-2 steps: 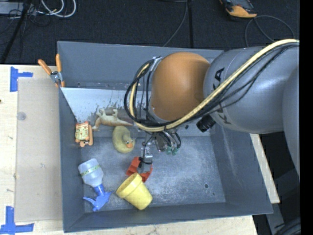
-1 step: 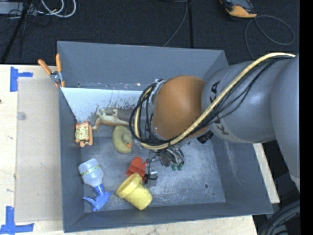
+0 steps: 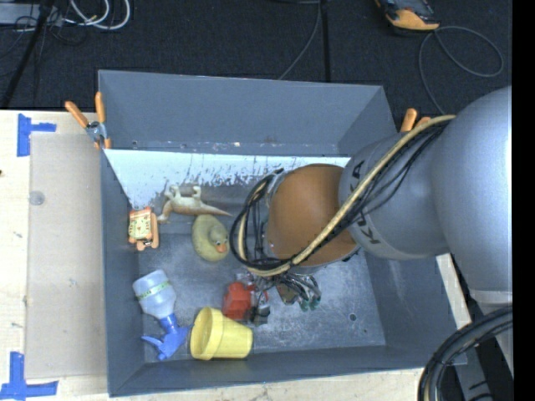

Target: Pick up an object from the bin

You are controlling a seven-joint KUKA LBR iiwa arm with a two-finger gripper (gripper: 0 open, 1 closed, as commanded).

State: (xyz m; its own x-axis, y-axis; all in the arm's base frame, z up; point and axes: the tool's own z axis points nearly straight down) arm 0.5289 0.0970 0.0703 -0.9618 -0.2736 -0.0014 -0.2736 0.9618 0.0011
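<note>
Red block [image 3: 237, 300] just beside pincer [image 3: 282, 294]

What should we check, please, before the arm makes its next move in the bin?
1. Pincer inside the bin, near the front middle: ok.
2. A target is close by: the red block lies just left of the pincer: ok.
3. Red block actually held: cannot tell.
4. Room around the target: the yellow cup lies on its side right by the red block and may get nudged: not ok.
5. Yellow duck and clear bottle lie apart from the pincer: ok.
</note>
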